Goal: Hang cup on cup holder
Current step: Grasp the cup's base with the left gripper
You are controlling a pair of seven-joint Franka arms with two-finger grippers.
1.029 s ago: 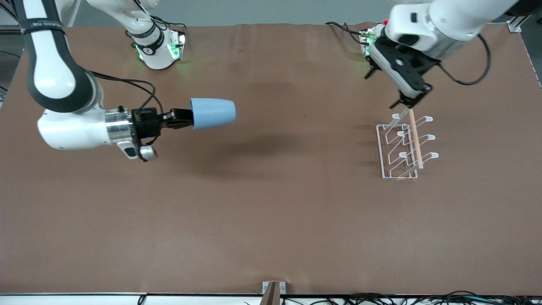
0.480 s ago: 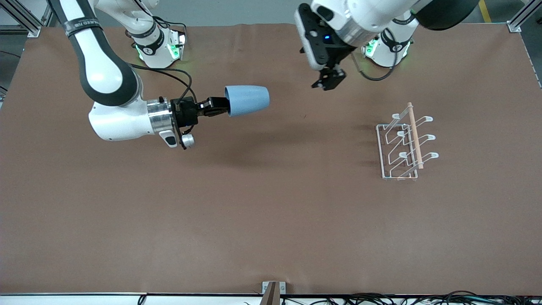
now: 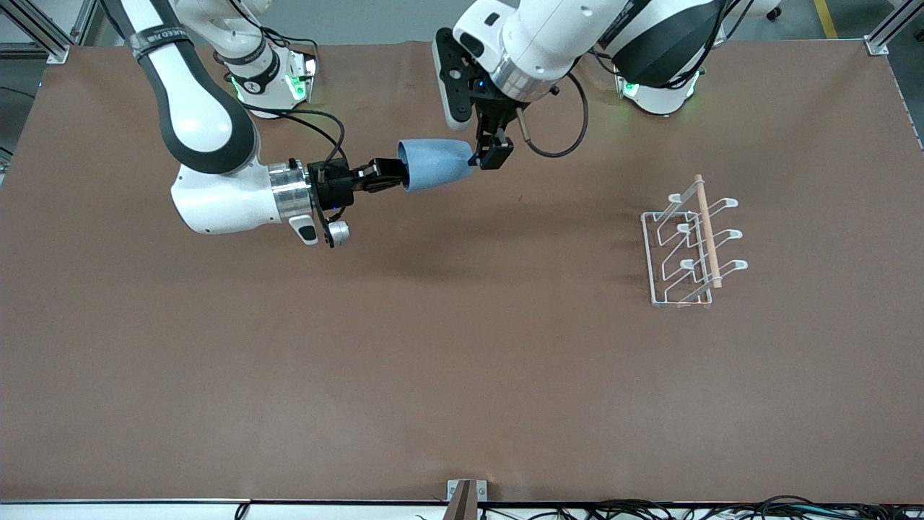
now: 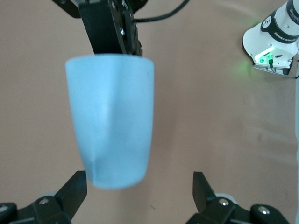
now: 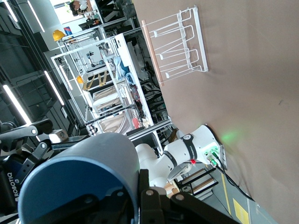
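— Light-blue matte tumbler with no handle, the cup (image 3: 433, 164): where does it sit?

— In the upper middle of the front view, up in the air over the brown table cover (image 3: 462, 361). It lies on its side, with its open mouth toward the right arm's end of the table and its narrower closed bottom toward the left arm's end.

— Who has it?

— The right gripper (image 3: 386, 175). Its fingers are clamped on the rim at the cup's mouth, one of them inside.

— And the left gripper (image 3: 491, 153)?

— It hangs just at the cup's closed bottom, jaws spread wide. In the left wrist view its black fingertips (image 4: 74, 191) stand on either side of the bottom of the cup (image 4: 112, 121). A clear gap shows at one fingertip; whether the other one touches the cup, I cannot tell.

— Where is the white wire cup holder (image 3: 652, 260)?

— On the table toward the left arm's end, at about mid-height of the front view, well apart from both grippers. Its light wooden dowel (image 3: 707, 231) runs along the top, above the looped prongs, and nothing hangs on them. The right wrist view shows the rack (image 5: 198, 42) in its upper part, above the rounded wall of the cup (image 5: 79, 182).
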